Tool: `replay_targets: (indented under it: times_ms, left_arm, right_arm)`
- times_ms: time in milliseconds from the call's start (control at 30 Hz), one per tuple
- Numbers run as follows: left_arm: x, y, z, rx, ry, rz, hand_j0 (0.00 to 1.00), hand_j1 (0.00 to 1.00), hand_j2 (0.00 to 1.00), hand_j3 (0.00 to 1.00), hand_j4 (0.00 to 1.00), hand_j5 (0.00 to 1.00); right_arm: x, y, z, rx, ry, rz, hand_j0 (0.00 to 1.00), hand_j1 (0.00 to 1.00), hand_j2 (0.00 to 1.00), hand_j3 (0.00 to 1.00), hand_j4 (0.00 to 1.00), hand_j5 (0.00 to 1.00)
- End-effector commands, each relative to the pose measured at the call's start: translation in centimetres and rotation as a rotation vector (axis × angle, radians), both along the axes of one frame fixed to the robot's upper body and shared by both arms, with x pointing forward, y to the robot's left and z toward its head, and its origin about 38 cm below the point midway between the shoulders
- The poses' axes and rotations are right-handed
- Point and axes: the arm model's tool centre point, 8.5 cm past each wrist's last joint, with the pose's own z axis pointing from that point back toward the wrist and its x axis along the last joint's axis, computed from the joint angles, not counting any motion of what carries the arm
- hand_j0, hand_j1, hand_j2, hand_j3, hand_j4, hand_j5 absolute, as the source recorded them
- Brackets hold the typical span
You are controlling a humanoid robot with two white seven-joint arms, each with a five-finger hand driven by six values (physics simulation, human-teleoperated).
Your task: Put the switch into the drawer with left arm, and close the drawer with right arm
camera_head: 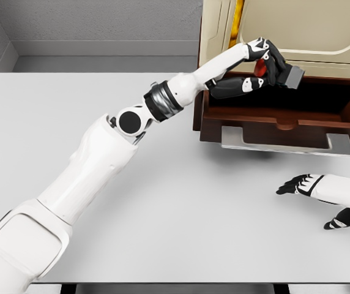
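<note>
One smooth, matte, pale grey tabletop (181,233) fills most of the frame. At the upper right stands one cream-coloured cabinet (322,30) with rounded, moulded panel lines and a gold strip down its left part. One drawer (285,116) of dark reddish-brown wood juts out of it, pulled open, box-shaped, with a flat grey metal handle plate along the lower front edge.

Two glossy white arms are in view. The left arm enters from the lower left and stretches diagonally to the upper right, with a round black joint cap and a ribbed dark metallic ring at the forearm. Its left hand (267,67), black with white patches, hangs over the open drawer's left rear part, its fingers curled around the switch (288,75): one small blocky thing with a grey rectangular body at the right of the grip and a red part showing between the fingers. The switch sits above the drawer's cavity, not resting inside it.

The right hand (322,199) lies at the lower right, low over the tabletop, below the drawer, its black fingers spread and relaxed, holding nothing
</note>
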Motion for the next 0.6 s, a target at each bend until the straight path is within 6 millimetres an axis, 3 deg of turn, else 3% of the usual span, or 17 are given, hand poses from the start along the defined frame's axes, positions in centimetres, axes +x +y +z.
replay_targets:
  times_ms: [0,167,367,500,567]
  left_arm:
    - [0.1,0.1,-0.2,0.009,0.0,0.007,0.25,0.25,0.25,0.25,0.25,0.25]
    - [0.5,0.5,-0.3,0.018,-0.003,0.025,0.28,0.28,0.28,0.28,0.28,0.28]
    - [0.5,0.8,1.1,-0.058,-0.013,0.058,0.79,0.79,0.79,0.79,0.79,0.79]
    - [-0.1,1.1,2.9,-0.153,-0.035,0.075,0.94,0.94,0.94,0.94,0.94,0.94]
    - [-1.7,0.7,3.7,-0.214,-0.035,0.028,0.93,0.93,0.93,0.93,0.93,0.93]
  right_arm:
    - [0.0,0.0,0.1,0.004,0.002,-0.004,1.0,1.0,1.0,1.0,1.0,1.0]
    - [0.0,0.0,0.1,0.004,0.002,-0.004,1.0,1.0,1.0,1.0,1.0,1.0]
    - [0.0,0.0,0.1,0.004,0.002,-0.004,1.0,1.0,1.0,1.0,1.0,1.0]
    - [0.0,0.0,0.0,0.004,0.003,-0.004,1.0,1.0,1.0,1.0,1.0,1.0]
    - [0.0,-0.1,0.0,0.003,0.003,-0.004,1.0,1.0,1.0,1.0,1.0,1.0]
